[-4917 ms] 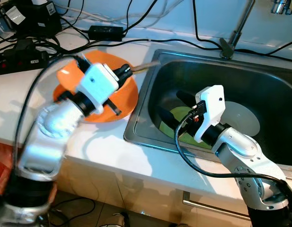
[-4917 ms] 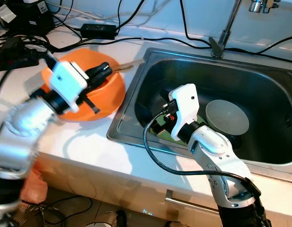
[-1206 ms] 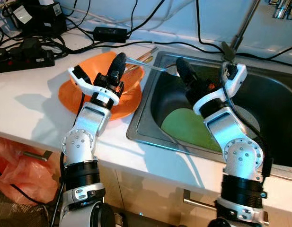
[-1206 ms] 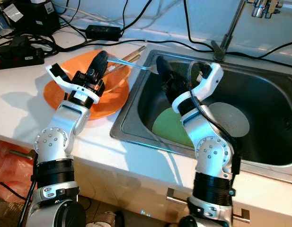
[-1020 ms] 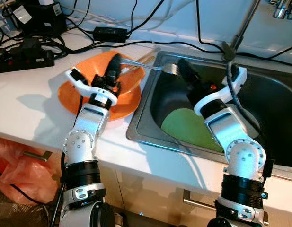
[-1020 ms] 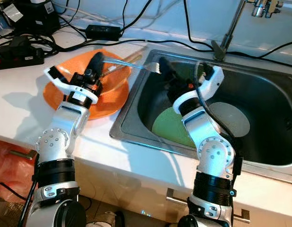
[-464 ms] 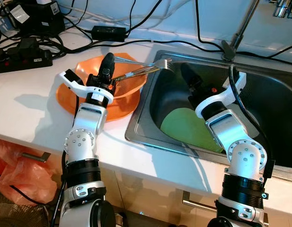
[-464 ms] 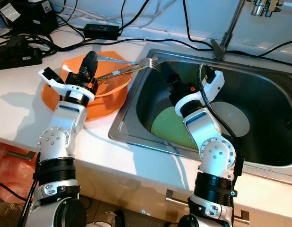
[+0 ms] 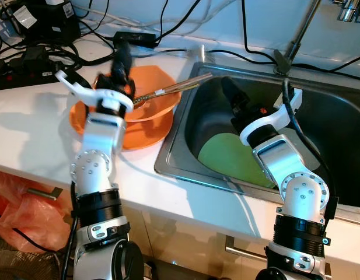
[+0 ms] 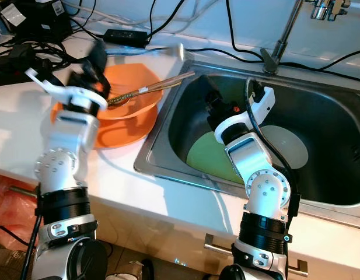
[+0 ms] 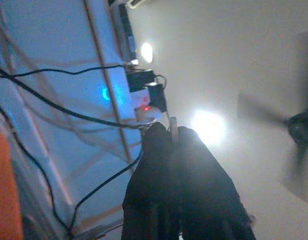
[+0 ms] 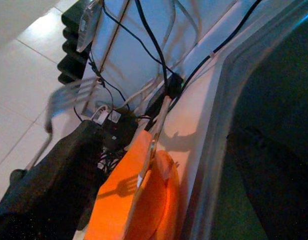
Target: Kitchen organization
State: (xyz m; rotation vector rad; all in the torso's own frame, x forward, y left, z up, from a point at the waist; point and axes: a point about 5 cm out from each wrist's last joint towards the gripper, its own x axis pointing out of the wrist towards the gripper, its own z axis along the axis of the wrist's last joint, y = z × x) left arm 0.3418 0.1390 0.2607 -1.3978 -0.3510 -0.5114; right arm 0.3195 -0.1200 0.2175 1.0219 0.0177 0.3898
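My left gripper [image 9: 122,57] is raised above the orange bowl [image 9: 153,99] and looks blurred. It is shut on the thin handle of a metal fork [image 9: 197,52], whose tines point toward the sink. In the left wrist view the fingers [image 11: 158,165] pinch that handle [image 11: 172,123]. The bowl sits on an orange plate [image 9: 150,133]. A long brown-handled utensil [image 9: 180,86] rests in the bowl and reaches over the sink edge. My right gripper [image 9: 232,93] is inside the sink [image 9: 343,116], open and holding nothing, above a green plate [image 9: 226,156].
A white dish [image 10: 289,146] lies in the sink to the right of the green plate. The faucet [image 9: 296,32] stands at the sink's back edge. Black cables, an adapter [image 9: 136,38] and a power strip [image 9: 28,58] crowd the back of the white counter.
My left gripper has swung up and back toward the wall with the fork, away from my right gripper. The right gripper has risen slightly and shifted sideways in the sink.
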